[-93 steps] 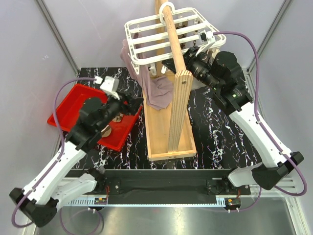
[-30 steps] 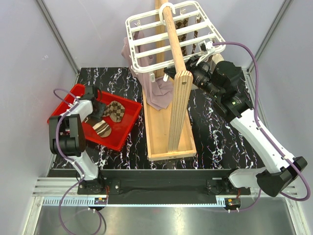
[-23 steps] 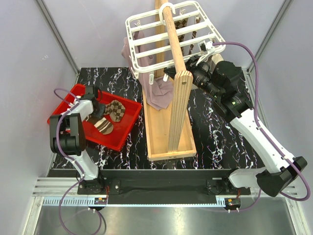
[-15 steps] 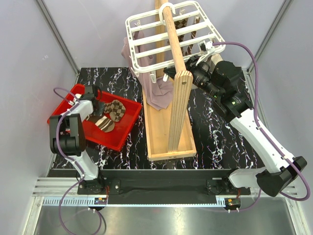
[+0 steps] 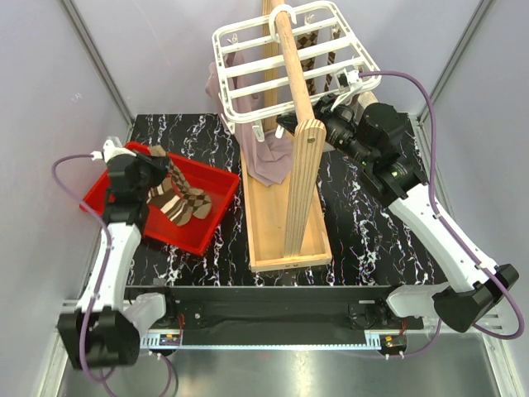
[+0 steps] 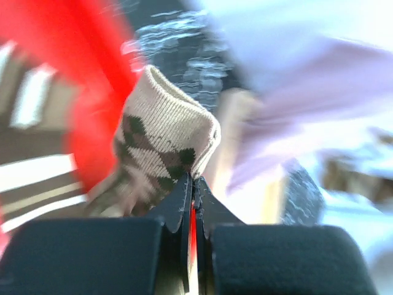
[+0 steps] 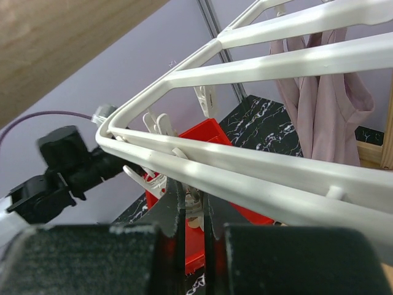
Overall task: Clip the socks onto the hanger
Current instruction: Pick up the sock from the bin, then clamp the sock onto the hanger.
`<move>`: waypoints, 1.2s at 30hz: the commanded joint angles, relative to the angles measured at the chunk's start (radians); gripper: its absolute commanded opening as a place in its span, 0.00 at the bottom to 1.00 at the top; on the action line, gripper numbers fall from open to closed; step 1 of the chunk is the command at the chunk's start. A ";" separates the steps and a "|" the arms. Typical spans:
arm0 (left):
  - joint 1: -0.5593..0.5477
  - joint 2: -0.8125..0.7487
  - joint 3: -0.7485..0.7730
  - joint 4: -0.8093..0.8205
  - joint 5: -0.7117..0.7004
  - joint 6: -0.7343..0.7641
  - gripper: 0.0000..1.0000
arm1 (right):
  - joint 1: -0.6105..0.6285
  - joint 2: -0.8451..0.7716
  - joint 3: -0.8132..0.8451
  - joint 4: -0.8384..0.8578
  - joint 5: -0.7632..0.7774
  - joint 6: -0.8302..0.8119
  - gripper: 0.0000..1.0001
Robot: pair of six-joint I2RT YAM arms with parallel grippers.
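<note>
My left gripper (image 5: 155, 171) hangs over the red tray (image 5: 211, 230), shut on a brown-and-cream checkered sock (image 5: 175, 197). In the left wrist view its jaws (image 6: 192, 182) pinch the sock's (image 6: 164, 140) edge, and the fabric bulges above them. The white hanger (image 5: 289, 58) hangs by its hook on the wooden pole (image 5: 291, 74). A large mauve cloth (image 5: 269, 157) and checkered socks (image 5: 310, 41) dangle from it. My right gripper (image 5: 287, 124) reaches under the hanger's near side. In the right wrist view it (image 7: 192, 192) is shut on a white clip peg (image 7: 195, 206) below the hanger's bar (image 7: 258, 169).
The wooden stand's long box base (image 5: 285, 227) runs down the middle of the black marble table (image 5: 364, 240), between the two arms. The red tray sits at the left, close to the grey side wall. More clip pegs (image 7: 206, 98) hang under the hanger.
My left gripper has closed on the checkered sock in the tray and lifted it, the arm swinging outward to the left. The right gripper has sunk a little, and the hanger's near side has tipped down with it.
</note>
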 commanded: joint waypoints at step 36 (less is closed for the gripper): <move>-0.410 0.160 0.395 0.463 1.258 0.338 0.00 | -0.007 -0.027 -0.042 0.121 -0.275 0.085 0.00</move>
